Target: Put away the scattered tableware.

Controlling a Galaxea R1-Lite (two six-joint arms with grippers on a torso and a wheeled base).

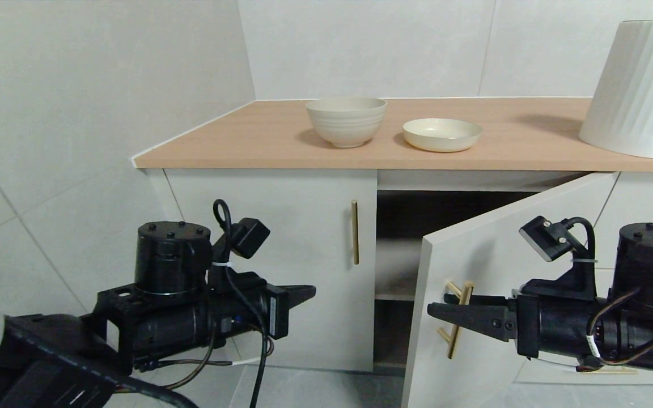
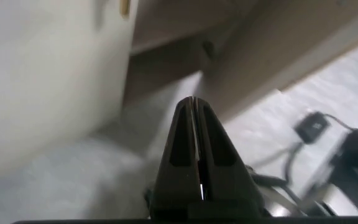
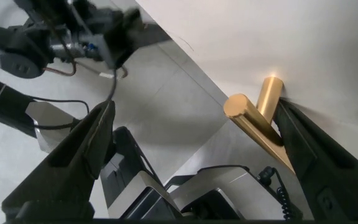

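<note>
The bowl (image 1: 346, 120) and the small dish (image 1: 442, 134) sit side by side near the front edge of the tabletop (image 1: 236, 148). They look hard, slippery and breakable, so grab each by its rim. The left gripper (image 2: 192, 104) has its jaws pressed together. The right gripper (image 3: 191, 118) has its jaws wide around the door handle (image 3: 255, 117).

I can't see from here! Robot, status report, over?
Left claw shut, held low. Right claw open at gold bar handle of half-open white cabinet door. Deep cream bowl and shallow cream dish on wooden counter. Nothing blocks them.

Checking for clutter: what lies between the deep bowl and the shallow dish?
Only bare countertop between deep bowl and shallow dish, per the head view.
</note>
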